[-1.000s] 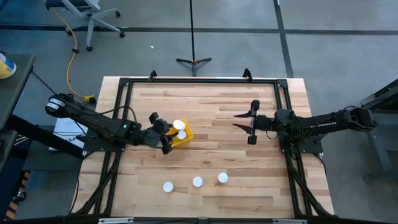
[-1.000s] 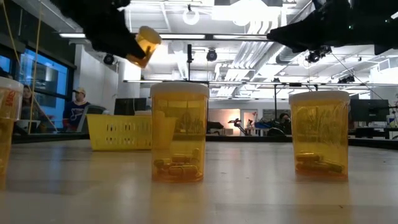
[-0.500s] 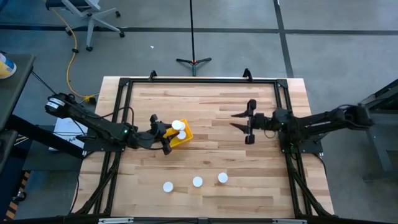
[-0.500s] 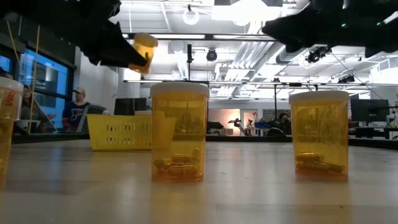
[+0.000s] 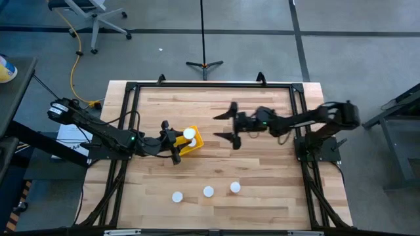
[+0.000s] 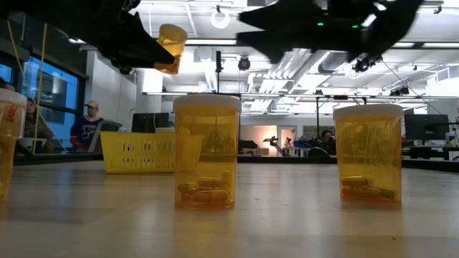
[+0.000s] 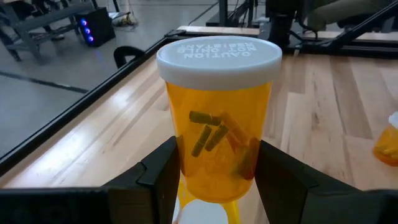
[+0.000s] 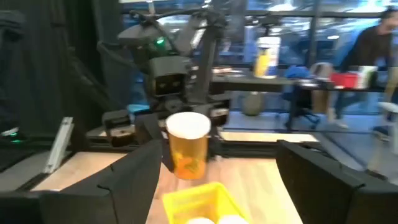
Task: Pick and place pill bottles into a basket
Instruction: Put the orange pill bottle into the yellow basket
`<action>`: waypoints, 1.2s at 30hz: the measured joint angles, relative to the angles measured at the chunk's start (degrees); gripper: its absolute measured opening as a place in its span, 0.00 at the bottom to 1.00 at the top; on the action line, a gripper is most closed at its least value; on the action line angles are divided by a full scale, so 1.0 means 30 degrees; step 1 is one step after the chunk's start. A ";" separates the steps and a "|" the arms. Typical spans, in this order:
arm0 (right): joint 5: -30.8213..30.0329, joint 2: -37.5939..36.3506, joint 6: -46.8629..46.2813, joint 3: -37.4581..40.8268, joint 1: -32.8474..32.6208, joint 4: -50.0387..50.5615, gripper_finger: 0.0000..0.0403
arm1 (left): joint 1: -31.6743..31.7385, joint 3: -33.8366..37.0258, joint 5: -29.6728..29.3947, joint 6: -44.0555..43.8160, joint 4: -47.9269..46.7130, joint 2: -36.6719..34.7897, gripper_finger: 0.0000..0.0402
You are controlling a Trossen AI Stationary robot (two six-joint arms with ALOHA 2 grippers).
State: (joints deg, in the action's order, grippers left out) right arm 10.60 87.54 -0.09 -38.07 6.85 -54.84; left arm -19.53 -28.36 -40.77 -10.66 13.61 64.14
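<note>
My left gripper point(image 5: 176, 141) is shut on an orange pill bottle point(image 7: 217, 124) with a white cap point(image 5: 189, 134) and holds it above the yellow basket point(image 5: 195, 145). In the low view the bottle point(image 6: 171, 49) hangs high over the basket point(image 6: 140, 152). A white cap point(image 7: 198, 213) shows in the basket below it. My right gripper point(image 5: 222, 126) stands open in the air just right of the basket, its fingers point(image 8: 134, 177) pointing at it. Three more bottles point(image 5: 208, 191) stand upright near the table's front edge. My left gripper pinches the lower half of the bottle's orange body point(image 7: 214, 177) between its two fingers point(image 7: 160, 177). The fingers come nearly level from the table's left. The bottle is close to upright, cap up, and lifted clear above the basket.
A black frame point(image 5: 131, 92) runs around the wooden table top. Bare wood lies between the basket and the front row of bottles point(image 6: 206, 152). People sit in the room behind the table point(image 6: 90, 122).
My right gripper has swept toward the table's left, from the right side to just beside the basket, and has opened wider. My left gripper has tipped at the wrist, bringing the held bottle closer to upright over the basket.
</note>
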 joint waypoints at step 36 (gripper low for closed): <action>0.4112 0.4970 0.0507 -0.7454 -0.0291 0.3312 0.77 | 0.0564 0.0000 0.1509 0.3974 0.5342 0.0590 0.53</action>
State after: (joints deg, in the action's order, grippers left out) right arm 22.94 102.45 1.43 -60.43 5.98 -44.90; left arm -17.84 -28.36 -36.25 1.26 29.63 65.91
